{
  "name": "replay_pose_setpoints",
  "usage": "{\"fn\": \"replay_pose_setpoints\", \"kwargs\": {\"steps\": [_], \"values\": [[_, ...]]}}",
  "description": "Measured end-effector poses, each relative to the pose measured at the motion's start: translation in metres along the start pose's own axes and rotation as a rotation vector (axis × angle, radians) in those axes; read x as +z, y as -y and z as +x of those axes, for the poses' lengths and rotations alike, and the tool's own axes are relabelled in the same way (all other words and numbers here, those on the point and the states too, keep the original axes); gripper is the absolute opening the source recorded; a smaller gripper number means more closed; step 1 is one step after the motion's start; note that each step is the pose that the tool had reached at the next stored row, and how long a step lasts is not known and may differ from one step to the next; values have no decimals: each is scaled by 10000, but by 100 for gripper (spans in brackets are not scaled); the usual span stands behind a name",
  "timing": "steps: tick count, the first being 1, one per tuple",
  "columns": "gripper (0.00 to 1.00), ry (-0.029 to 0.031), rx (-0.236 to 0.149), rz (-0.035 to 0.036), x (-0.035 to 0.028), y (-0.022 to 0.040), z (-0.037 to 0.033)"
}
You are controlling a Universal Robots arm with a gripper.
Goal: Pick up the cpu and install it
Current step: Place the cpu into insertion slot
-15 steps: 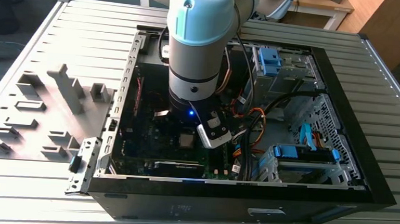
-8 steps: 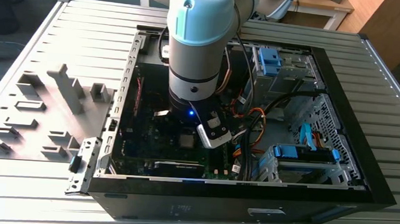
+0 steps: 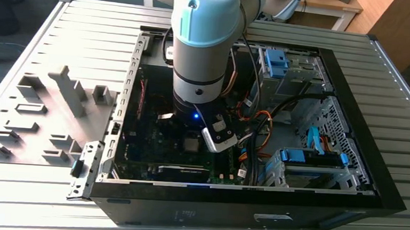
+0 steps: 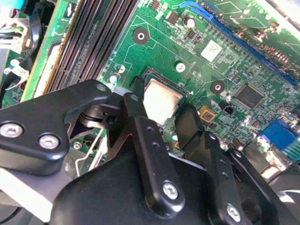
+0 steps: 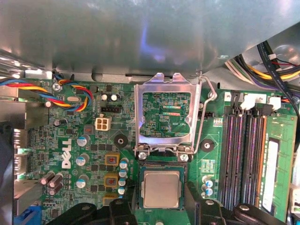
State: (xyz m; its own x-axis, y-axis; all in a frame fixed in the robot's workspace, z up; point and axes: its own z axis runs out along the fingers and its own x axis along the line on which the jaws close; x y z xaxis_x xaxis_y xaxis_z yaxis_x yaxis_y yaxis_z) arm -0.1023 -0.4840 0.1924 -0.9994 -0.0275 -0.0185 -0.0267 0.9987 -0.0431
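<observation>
On the exterior view's left, a grey fixture plate (image 3: 48,116) with upright blocks lies on the slatted metal table (image 3: 29,190), just beside the open computer case (image 3: 184,212). Further right, the arm (image 3: 202,50) hangs down from above into the middle of the case, over the green motherboard (image 3: 154,138). The cpu (image 3: 191,144) lies flat on the board, close under the arm's lower end. In the first wrist view, a bundle of coloured wires (image 5: 70,91) crosses one corner of the board, and the cpu's dull silver top sits level inside the dark socket (image 5: 159,166). The socket's metal load plate (image 5: 164,84) stands swung open just beside it. The wire lever (image 5: 212,96) is raised along the plate's edge, between the plate and the long black memory slots (image 5: 243,154). The gripper (image 5: 161,206) is spread. Its two black fingers (image 5: 123,211) stand apart with the cpu between them, each near one edge, and in both wrist views I cannot tell whether they touch the chip. Toward the exterior view's right come loose orange and black cables (image 3: 258,123). Beyond them, blue drive brackets (image 3: 313,156) sit in the metal bays against the case's far wall
</observation>
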Motion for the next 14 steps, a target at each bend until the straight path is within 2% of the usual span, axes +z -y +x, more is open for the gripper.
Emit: {"fn": "replay_pose_setpoints", "kwargs": {"steps": [4,14], "values": [[53,2,1,-43,-74,3,-2],[53,1,1,-51,-76,3,-2]]}}
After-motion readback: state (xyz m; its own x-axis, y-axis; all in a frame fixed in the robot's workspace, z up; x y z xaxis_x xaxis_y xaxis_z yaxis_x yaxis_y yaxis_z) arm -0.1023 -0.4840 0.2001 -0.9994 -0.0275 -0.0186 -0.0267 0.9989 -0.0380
